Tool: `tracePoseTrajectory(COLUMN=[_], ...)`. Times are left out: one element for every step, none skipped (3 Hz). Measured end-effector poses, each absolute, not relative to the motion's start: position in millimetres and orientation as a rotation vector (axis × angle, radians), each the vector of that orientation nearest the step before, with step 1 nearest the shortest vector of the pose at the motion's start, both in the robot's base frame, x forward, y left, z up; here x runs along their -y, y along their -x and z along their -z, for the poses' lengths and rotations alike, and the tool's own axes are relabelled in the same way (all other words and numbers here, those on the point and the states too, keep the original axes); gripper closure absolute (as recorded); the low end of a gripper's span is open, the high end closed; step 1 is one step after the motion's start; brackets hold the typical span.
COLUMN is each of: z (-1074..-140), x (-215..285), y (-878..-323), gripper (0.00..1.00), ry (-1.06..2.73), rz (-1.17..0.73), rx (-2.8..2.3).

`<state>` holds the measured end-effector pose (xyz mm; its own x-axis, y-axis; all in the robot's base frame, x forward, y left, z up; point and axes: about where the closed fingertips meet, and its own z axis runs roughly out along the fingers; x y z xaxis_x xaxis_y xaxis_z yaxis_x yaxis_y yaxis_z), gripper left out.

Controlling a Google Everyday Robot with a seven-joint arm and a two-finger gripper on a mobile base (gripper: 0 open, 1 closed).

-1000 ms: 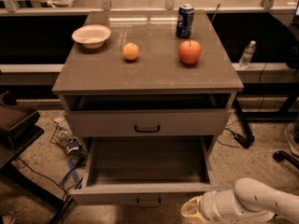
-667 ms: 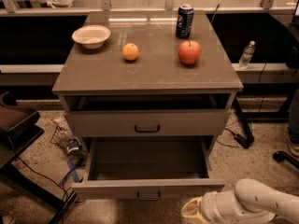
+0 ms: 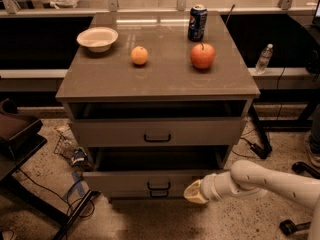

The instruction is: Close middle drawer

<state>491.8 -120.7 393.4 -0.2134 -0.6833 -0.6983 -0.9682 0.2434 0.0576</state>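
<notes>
Middle drawer: sticking out partway from the cabinet, its front panel running left to right.
Gripper: sitting at the panel's right end, right of the handle; contact unclear.
Grip opening: closed.
Push direction: by my reckoning, straight back into the cabinet, square to the panel.

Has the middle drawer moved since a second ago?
Yes. The middle drawer has slid back into the cabinet, its front now closer under the top drawer; the gripper sits at its front right.
</notes>
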Motion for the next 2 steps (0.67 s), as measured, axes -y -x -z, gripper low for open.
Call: tracePoseTrajectory(z=[-392.2, -394.7], x=[120.8, 125.0], y=[-487.8, -499.5], gripper=[1.0, 1.0], ry=[1.502, 1.483], rz=[-0.684, -0.661], rx=[-1.976, -1.958])
